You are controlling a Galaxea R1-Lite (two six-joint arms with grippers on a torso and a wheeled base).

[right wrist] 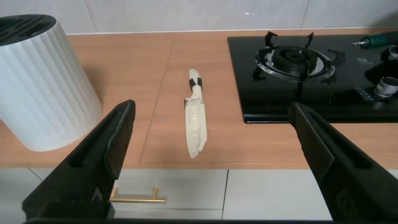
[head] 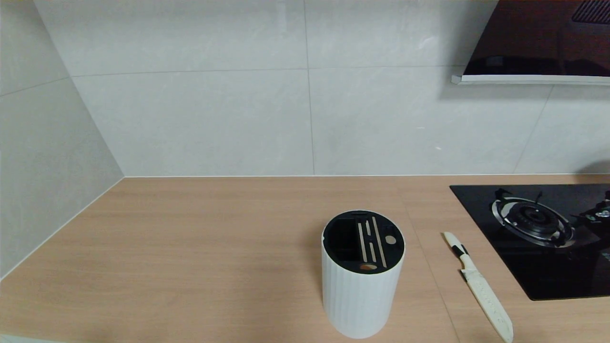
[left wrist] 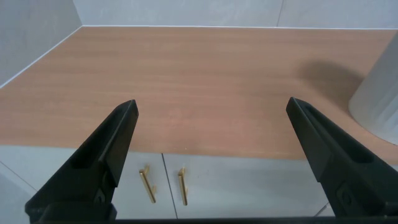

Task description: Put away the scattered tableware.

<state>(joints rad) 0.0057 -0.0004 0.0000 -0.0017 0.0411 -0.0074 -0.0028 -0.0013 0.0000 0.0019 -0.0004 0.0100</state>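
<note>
A white ribbed cylindrical holder (head: 361, 281) with a black slotted top stands on the wooden counter (head: 200, 247). To its right lies a cream-coloured knife (head: 479, 286), handle toward the wall, beside the stove. In the right wrist view the knife (right wrist: 195, 115) lies ahead of my right gripper (right wrist: 211, 158), whose fingers are spread wide with nothing between them; the holder (right wrist: 40, 87) is off to one side. My left gripper (left wrist: 211, 155) hangs open over the counter's front edge, and the holder's side (left wrist: 379, 99) shows at the frame edge.
A black gas stove (head: 543, 233) with a burner (head: 531, 220) occupies the counter's right end. A range hood (head: 538, 43) hangs above it. Tiled walls close the back and left. Cabinet doors with gold handles (left wrist: 165, 185) lie below the counter front.
</note>
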